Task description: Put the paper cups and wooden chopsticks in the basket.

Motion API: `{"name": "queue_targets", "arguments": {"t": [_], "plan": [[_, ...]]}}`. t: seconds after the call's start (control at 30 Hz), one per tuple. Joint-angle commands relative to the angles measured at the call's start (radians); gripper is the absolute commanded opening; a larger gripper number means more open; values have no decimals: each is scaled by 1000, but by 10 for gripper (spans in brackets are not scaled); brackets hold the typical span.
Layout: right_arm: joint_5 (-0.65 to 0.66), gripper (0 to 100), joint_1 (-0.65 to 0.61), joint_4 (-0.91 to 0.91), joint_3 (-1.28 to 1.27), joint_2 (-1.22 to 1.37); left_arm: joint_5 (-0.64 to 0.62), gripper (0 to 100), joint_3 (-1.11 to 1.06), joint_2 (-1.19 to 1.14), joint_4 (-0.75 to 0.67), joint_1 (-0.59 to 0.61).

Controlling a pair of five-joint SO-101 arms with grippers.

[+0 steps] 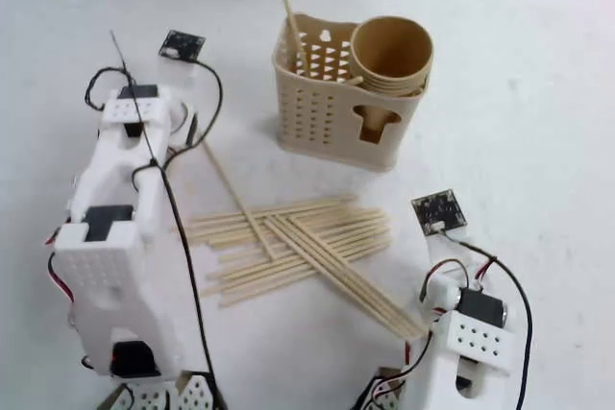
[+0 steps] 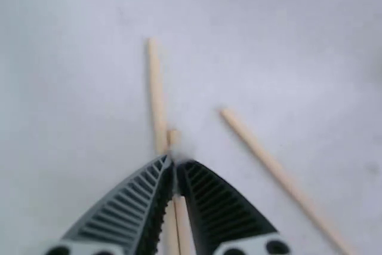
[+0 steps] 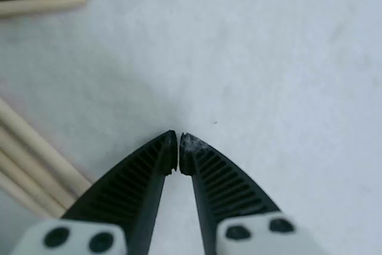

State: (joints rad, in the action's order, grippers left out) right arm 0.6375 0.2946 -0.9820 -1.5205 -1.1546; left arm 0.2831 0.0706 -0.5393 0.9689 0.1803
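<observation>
A cream perforated basket [image 1: 327,112] stands at the table's back middle. Stacked paper cups [image 1: 391,50] sit in it, and one chopstick [image 1: 292,31] leans upright inside. Several wooden chopsticks [image 1: 307,242] lie in a loose pile in front of the basket. My left gripper [image 2: 174,160] is shut with nothing in it, above a chopstick [image 2: 156,88] on the table; a second stick's tip [image 2: 173,137] shows right beside it. In the high view a loose stick [image 1: 235,199] slants from the left arm down into the pile. My right gripper [image 3: 179,138] is shut with nothing in it, over bare table beside the pile's ends [image 3: 36,159].
The left arm's white body [image 1: 115,237] fills the near left, and black cables [image 1: 183,237] run along it. The right arm [image 1: 471,338] sits at the near right. Small circuit boards [image 1: 181,45] [image 1: 439,210] stick out from the wrists. A loose chopstick [image 2: 280,177] lies beside the left gripper.
</observation>
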Motion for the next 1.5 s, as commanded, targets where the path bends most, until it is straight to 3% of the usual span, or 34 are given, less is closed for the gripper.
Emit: {"name": "queue_targets", "arguments": {"t": [0.0,0.23,0.43,0.77,1.33,1.47], "plan": [[5,24,1,12,5,-8,2,22,143,13,87,-24],[6,24,1,12,5,-8,-63,28,443,1,361,-50],[6,24,1,12,5,-8,-43,90,410,-22,376,19],[6,24,1,12,5,-8,204,111,344,-139,479,38],[6,24,1,12,5,-8,239,104,413,-283,571,71],[6,24,1,12,5,-8,236,15,419,-288,577,45]]}}
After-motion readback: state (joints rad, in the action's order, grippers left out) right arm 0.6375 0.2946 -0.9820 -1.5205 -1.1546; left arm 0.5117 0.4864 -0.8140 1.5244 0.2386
